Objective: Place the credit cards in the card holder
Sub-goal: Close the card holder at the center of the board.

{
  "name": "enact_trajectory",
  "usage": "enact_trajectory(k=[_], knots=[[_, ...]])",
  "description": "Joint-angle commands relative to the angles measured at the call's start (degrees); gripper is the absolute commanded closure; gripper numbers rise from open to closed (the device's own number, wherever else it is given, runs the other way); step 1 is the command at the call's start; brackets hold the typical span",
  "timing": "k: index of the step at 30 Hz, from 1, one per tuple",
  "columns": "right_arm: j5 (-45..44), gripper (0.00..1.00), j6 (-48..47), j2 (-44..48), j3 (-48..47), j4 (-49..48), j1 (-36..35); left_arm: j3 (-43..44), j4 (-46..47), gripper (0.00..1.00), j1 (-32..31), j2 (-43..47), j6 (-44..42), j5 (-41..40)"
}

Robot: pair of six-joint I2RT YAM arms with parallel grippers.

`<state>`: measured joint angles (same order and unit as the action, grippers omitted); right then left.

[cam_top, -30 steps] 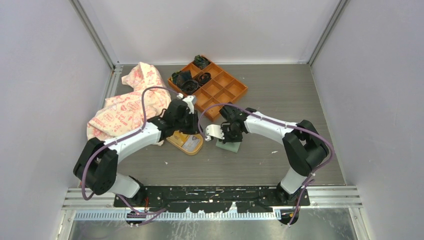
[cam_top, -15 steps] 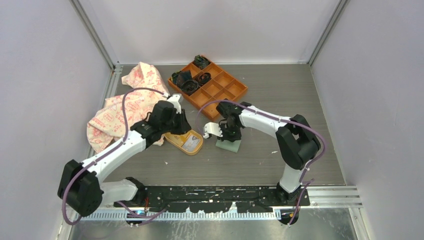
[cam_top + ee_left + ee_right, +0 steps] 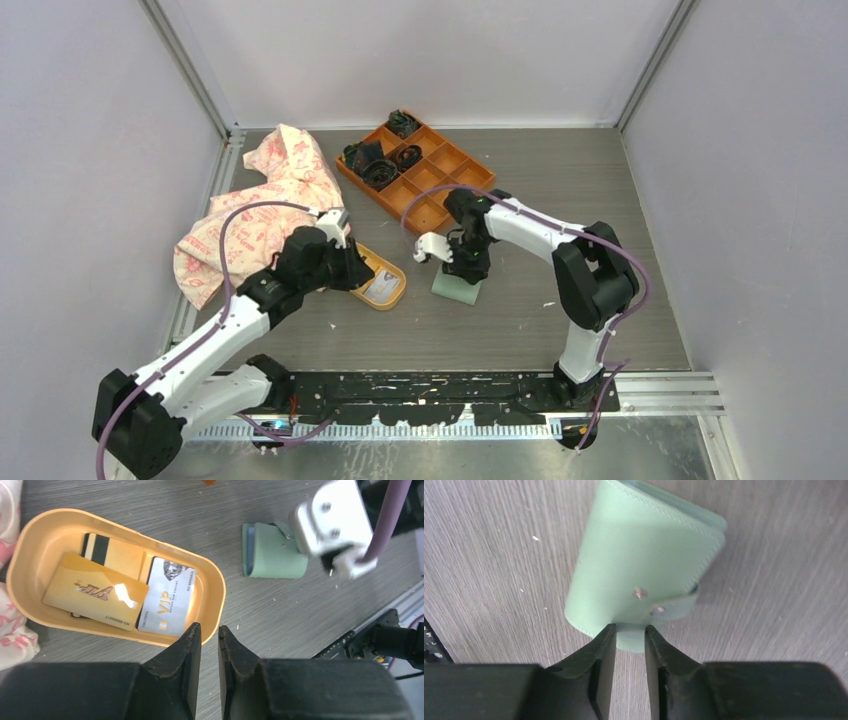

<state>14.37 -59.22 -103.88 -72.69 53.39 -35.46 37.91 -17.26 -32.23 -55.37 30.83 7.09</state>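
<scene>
The card holder [image 3: 457, 288] is a sage-green wallet lying folded shut on the table, its snap tab facing me in the right wrist view [image 3: 644, 565]. My right gripper [image 3: 466, 268] hangs just above its near edge [image 3: 630, 627], jaws a little apart and gripping nothing. The credit cards lie in a yellow oval dish [image 3: 215, 587]: a pale grey one [image 3: 166, 602], a gold one [image 3: 95, 591] and a gold one with a black stripe [image 3: 114, 555]. My left gripper [image 3: 209, 627] is at the dish's near rim [image 3: 356, 277], open by a narrow gap and empty.
An orange compartment tray [image 3: 420, 170] with dark items stands at the back. A pink-patterned cloth [image 3: 255, 215] lies bunched on the left, touching the dish. The wallet [image 3: 274, 551] lies just right of the dish.
My left arm has drawn back toward the near left, away from the dish's middle. My right gripper's jaws have parted over the wallet's edge.
</scene>
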Motion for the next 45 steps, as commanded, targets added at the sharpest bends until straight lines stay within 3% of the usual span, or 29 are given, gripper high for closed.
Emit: enact_trajectory(k=[1,6,8,11,13,17,25,33,45], knots=[[7.16,0.63,1.44,6.54,-2.95,2.50,6.17,-2.99,6.33,0.79,0.16,4.18,2.86,4.53],[14.34,0.53,1.70,13.78,-0.25,0.92,10.53,-7.36,16.21,0.77,0.15,6.17,5.93,10.82],[18.89,0.48,2.22,16.54,1.45,-0.73,12.21,-9.09,20.56,0.67,0.15,6.27,7.52,12.15],[26.83,0.37,4.81,18.59,3.40,-3.39,14.28,-11.54,26.21,0.41,0.17,5.69,10.95,12.29],[29.55,0.34,6.24,17.37,3.46,-3.76,14.42,-13.02,31.90,0.37,0.21,4.28,13.44,13.72],[29.69,0.37,10.73,11.88,0.43,-3.87,14.37,-11.84,40.91,0.54,-0.06,-3.51,19.14,17.69],[23.27,0.38,16.42,4.67,-2.63,-5.75,14.15,-4.32,54.88,0.84,-5.73,-27.22,23.68,20.21],[20.09,0.42,15.90,1.56,-4.10,-6.05,12.70,2.64,58.56,0.91,-7.14,-43.46,25.67,20.86],[18.90,0.56,15.28,-2.61,-7.61,-4.08,11.12,5.76,56.28,0.95,-7.16,-51.80,25.36,20.18]])
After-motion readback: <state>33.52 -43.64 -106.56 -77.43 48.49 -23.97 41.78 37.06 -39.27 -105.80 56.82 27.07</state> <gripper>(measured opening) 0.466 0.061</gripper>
